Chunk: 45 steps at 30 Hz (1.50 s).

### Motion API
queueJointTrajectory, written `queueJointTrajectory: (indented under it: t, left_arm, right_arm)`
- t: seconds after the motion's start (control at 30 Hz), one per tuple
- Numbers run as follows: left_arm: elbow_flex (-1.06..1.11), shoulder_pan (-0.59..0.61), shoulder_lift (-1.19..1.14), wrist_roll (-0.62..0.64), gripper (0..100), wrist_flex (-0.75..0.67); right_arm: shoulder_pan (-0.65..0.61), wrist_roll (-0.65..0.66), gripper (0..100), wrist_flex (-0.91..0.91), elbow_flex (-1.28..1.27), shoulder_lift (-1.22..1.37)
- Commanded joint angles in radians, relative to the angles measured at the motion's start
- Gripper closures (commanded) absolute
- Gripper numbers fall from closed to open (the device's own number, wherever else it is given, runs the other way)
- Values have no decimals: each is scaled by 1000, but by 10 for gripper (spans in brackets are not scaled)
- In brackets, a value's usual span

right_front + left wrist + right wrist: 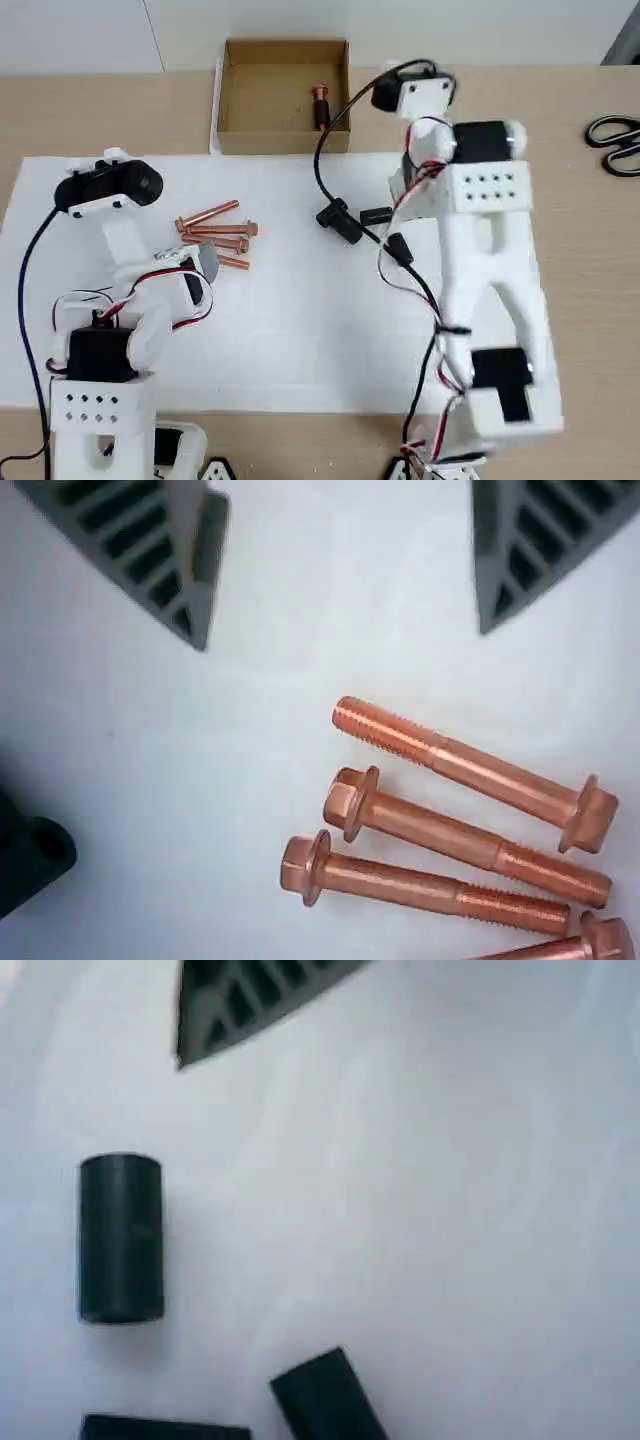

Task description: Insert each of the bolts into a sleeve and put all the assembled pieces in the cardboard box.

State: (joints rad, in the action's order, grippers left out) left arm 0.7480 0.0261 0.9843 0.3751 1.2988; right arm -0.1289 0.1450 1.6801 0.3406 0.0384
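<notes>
Left gripper [342, 630] released, jaws wide apart, over the mat [300, 330], just beside four loose bolts [215, 232]. Box [283, 47] at the back edge holds one assembled piece [320, 105]. Sleeves [340, 220] lie mid-mat near the right gripper [250, 995]. Can't tell its grip state.

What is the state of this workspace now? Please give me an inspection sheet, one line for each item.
Surface: white mat on a wooden table.
Job's things: four loose bolts; four black sleeves on the mat; one assembled piece in the cardboard box.
Clutter: scissors at the table's edge.
Grippers: left gripper open above the bolts; right gripper near the sleeves.
Cables: black cable loops over the mat.
Surroundings: plain pale area beyond the table.
</notes>
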Motion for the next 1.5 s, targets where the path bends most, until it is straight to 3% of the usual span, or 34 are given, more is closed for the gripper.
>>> queueJointTrajectory:
  t: [0.0,0.37,0.87,1.1,1.47]
  left_arm:
    - [-2,0,12,-8,833,-17]
    - [-2,0,12,-8,833,-17]
    - [-2,0,12,-8,833,-17]
    - [38,0,12,-8,833,-21]
    - [45,0,12,-8,833,-21]
  right_arm:
    - [33,12,797,8,37,-168]
    - [119,12,797,5,31,-321]
    - [-19,14,797,-16,-311,-317]
    - [-38,91,797,-99,-359,-197]
    - [-38,89,798,-179,-278,88]
